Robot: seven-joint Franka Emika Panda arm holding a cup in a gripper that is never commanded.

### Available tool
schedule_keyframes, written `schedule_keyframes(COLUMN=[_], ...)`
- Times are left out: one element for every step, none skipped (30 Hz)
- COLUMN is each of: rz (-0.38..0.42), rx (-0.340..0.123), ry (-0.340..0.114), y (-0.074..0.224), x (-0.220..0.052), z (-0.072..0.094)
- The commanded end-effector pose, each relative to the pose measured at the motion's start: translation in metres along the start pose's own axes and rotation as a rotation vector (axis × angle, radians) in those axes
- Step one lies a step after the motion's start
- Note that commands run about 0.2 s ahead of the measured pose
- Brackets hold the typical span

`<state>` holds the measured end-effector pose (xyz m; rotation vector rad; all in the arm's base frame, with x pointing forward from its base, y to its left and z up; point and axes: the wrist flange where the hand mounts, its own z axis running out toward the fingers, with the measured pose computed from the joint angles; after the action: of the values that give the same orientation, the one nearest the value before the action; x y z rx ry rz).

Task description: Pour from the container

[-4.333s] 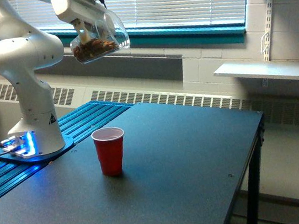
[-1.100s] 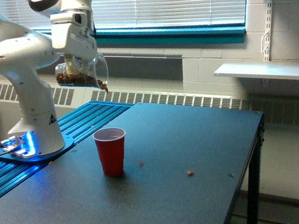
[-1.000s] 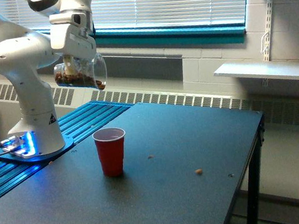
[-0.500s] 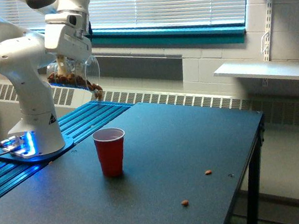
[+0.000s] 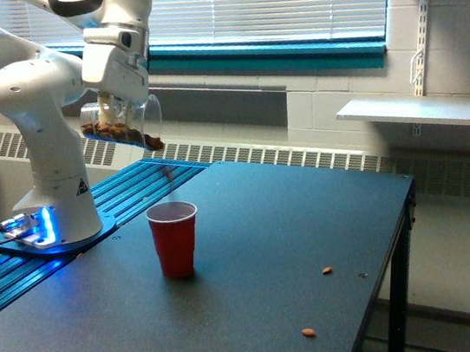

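container (image 5: pixel 121 125) shifted rightward | axis near-horizontal, mouth toward exterior view's right | fingers (image 5: pixel 107 100) gripping it

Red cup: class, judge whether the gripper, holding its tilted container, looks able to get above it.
Probably yes. The gripper holds the container up and slightly toward the exterior view's left of the red cup, with only open air between.

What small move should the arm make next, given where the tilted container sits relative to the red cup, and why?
Probably hold the tilt and shift the container slightly toward the exterior view's right. Its lowered lip, with brown pieces gathered there, seems to sit a little left of the red cup's mouth. Two stray pieces already lie on the table, so aim looks unreliable.
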<state>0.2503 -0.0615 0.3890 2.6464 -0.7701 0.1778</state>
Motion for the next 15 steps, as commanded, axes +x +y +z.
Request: schedule_keyframes(rz=[-0.012, -0.013, -0.014, -0.015, -0.017, -0.019, -0.021, -0.023, -0.023, -0.023, -0.024, -0.024, -0.025, -0.025, -0.025], rx=[-0.036, -0.039, -0.043, -0.048, -0.052, -0.056, -0.061, -0.065, -0.067, -0.071, -0.075, -0.077, -0.079, -0.082, -0.085], ry=[-0.028, -0.028, -0.029, -0.032, -0.034, -0.035, -0.034, -0.035, -0.038, -0.038, -0.038, -0.04, -0.043, -0.046, -0.046], y=[-0.0123, -0.0128, -0.0134, -0.014, -0.0145, -0.015, -0.0157, -0.0164, -0.0167, -0.0172, -0.0177, -0.0181, -0.0183, -0.0184, -0.0188], x=[-0.0118, -0.0119, -0.0122, -0.0126, -0.0129, -0.0131, -0.0134, -0.0139, -0.0141, -0.0143, -0.0145, -0.0147, -0.0149, -0.0152, -0.0154], z=[0.0154, 0.0162, 0.017, 0.0179, 0.0187, 0.0194, 0.0199, 0.0206, 0.0214, 0.022, 0.0226, 0.0232, 0.0239, 0.0247, 0.0251])
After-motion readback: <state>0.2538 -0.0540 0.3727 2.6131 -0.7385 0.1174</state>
